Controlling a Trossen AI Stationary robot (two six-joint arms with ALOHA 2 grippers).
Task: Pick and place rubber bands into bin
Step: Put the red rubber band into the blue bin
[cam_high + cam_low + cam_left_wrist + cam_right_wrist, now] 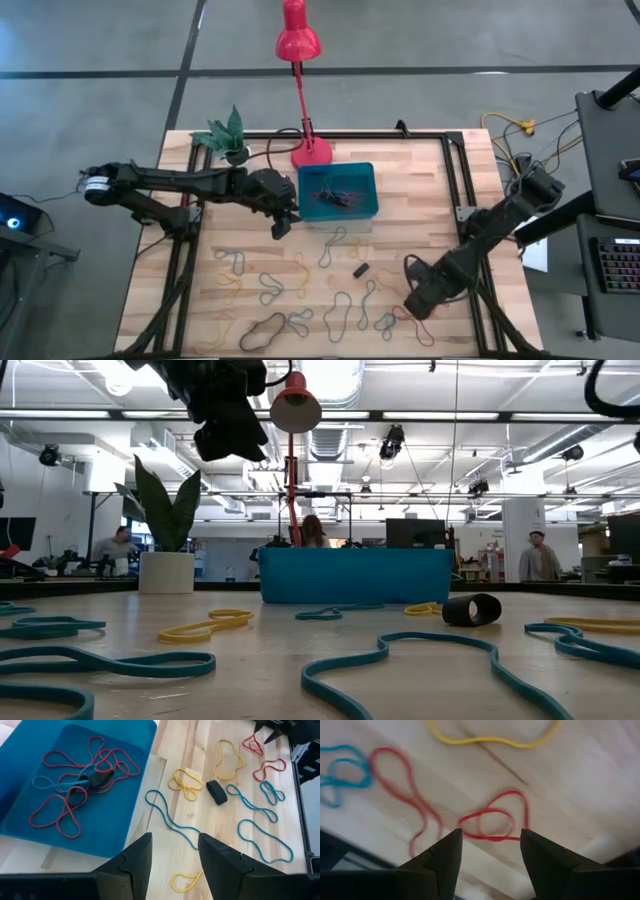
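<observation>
The teal bin (365, 175) stands at the table's far middle, with red and blue rubber bands (75, 765) lying in it. Many more rubber bands (340, 312) in blue, yellow, red and black lie flat across the near half of the table. My left gripper (175, 865) hangs open above the boards by the bin's near left corner, with nothing between its fingers. My right gripper (490, 850) is open at the near right and points down over a coiled red band (495, 820). Its fingers stand on either side of the band, above it.
A small black cylinder (361, 270) lies among the loose bands. A red lamp (311, 153) and a potted plant (228, 135) stand along the far edge. Black frame rails (455, 190) run down both sides of the table. Yellow cables (520, 128) lie off the table's far right.
</observation>
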